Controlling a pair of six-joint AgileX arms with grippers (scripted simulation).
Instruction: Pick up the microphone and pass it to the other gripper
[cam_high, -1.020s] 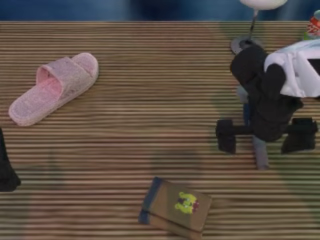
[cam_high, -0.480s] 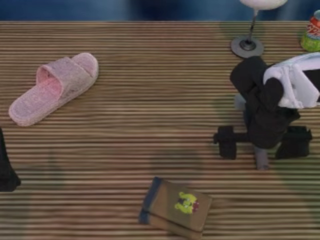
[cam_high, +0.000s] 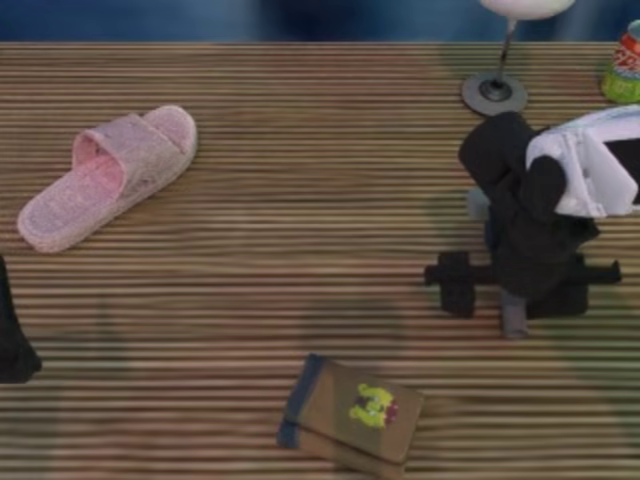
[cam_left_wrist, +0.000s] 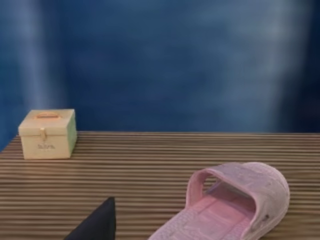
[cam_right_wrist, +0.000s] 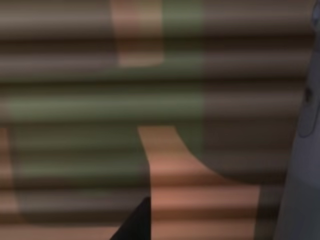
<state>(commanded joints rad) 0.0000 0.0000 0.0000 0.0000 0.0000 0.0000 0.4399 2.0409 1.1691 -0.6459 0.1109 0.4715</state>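
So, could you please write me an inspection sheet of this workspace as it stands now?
Surface: striped wooden table, level.
Job's things: microphone lies at the table's right, mostly hidden under the right arm; only its grey handle end and part of its head end show.
Clutter: pink slipper far left; brown book near front centre; lamp base and a green can at the back right; a small yellow box in the left wrist view.
Grippers: right tool straddles the microphone, fingers spread; left tool is parked at the left edge.
Cables: nothing seen.
Surroundings: blue backdrop.
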